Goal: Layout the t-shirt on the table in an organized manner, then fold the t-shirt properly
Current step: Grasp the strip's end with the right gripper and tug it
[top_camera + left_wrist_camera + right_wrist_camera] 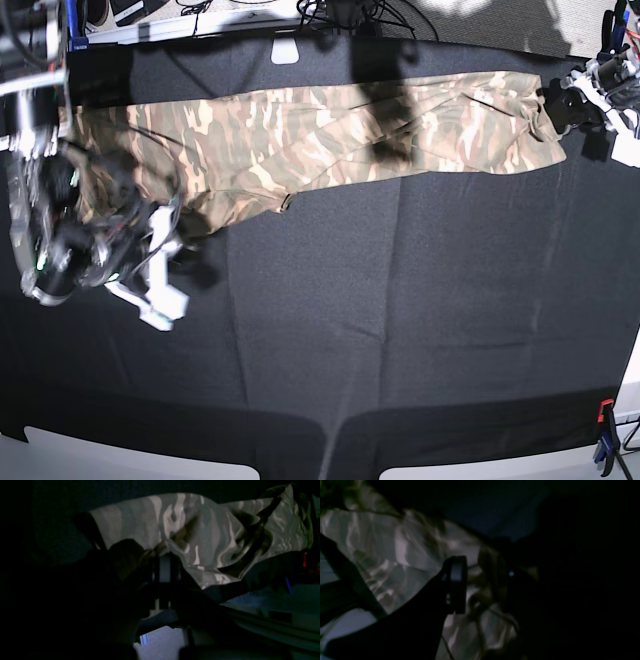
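Note:
The camouflage t-shirt [330, 140] lies stretched in a long band along the far side of the black table [400, 320]. My left gripper [562, 105] is at the shirt's right end. In the left wrist view it [165, 562] is shut on a bunch of the t-shirt [200, 530], which drapes away from it. My right gripper [180, 225] is at the shirt's lower left corner. In the right wrist view its [476, 577] fingers [457, 575] stand apart, with folds of the t-shirt [402, 550] between them.
A red-and-blue clamp [603, 440] grips the table's near right corner. Cables and gear [340, 12] crowd the strip beyond the far edge. The right arm's black-and-white body [150, 285] moves above the cloth at the left.

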You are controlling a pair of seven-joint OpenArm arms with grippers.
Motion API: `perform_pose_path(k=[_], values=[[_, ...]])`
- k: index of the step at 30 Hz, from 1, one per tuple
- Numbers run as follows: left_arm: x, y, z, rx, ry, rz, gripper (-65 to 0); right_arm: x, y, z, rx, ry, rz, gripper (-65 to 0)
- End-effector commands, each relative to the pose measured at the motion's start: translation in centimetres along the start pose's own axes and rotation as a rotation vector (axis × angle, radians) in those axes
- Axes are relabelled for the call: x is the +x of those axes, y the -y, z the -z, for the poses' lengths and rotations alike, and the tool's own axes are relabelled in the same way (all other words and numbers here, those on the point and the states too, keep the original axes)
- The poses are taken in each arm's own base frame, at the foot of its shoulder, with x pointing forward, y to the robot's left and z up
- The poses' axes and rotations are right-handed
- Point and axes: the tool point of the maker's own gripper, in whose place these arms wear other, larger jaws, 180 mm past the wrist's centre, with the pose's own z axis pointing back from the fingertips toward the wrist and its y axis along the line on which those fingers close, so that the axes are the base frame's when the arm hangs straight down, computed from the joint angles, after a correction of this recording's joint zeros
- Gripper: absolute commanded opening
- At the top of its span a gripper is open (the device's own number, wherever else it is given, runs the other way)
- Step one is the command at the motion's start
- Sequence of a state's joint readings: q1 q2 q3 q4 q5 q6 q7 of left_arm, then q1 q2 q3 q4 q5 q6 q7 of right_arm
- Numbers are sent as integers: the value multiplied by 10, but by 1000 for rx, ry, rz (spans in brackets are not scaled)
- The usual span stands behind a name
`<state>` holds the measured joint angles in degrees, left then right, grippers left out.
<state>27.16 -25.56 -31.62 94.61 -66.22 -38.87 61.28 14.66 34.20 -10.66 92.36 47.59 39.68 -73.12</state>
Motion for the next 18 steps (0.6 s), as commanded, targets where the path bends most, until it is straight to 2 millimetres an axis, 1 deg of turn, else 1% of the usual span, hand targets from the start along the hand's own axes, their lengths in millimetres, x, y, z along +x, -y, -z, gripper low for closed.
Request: perform_pose_path(k=[1,3,4,6,8,10,14,18], values=[[15,1,-5,-6,42,23,-650,17,5,-13,-60,53,-65,-473],[15,1,-5,-6,41,23,-650,26,1,-18,-141,79,-152,-473],[14,1,-5,-6,41,23,-650,25,0,-19,-170,69,-180,-473],[14,1,-5,-6,41,23,-650,14,2,-19,-215,18,-204,-473],[15,1,-5,-6,41,23,-650,-2,7,-16,-257,-42,-212,-473],[15,1,-5,-7,42,23,-650,-10,7,-13,-274,-57,-220,-473],[15,1,-5,-6,41,23,-650,-13,1,-8,-259,-39,-220,-473],[15,1,-5,-6,41,23,-650,-11,9,-10,-305,-40,-244,-473]])
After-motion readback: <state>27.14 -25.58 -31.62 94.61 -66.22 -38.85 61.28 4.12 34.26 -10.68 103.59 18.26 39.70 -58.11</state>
